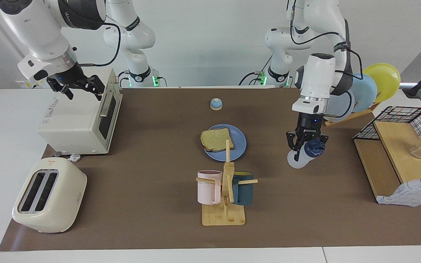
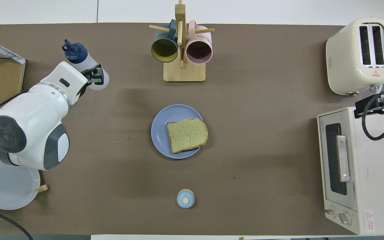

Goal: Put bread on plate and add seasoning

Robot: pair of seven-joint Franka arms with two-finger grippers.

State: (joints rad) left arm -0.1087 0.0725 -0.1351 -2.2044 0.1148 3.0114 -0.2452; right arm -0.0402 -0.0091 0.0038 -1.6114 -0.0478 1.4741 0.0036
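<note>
Seasoning [image 1: 303,156] hangs tilted, clamped in the left claw [image 1: 306,145] above the mat [image 1: 152,146].

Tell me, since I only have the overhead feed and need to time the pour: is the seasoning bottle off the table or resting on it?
Observer: Off it. In the facing view the left gripper is shut on the seasoning bottle and holds it tilted in the air above the brown mat, not yet over the plate.
Operator: My view barely shows the right gripper. Where is it?
Observer: The right gripper waits open above the toaster oven, holding nothing.
</note>
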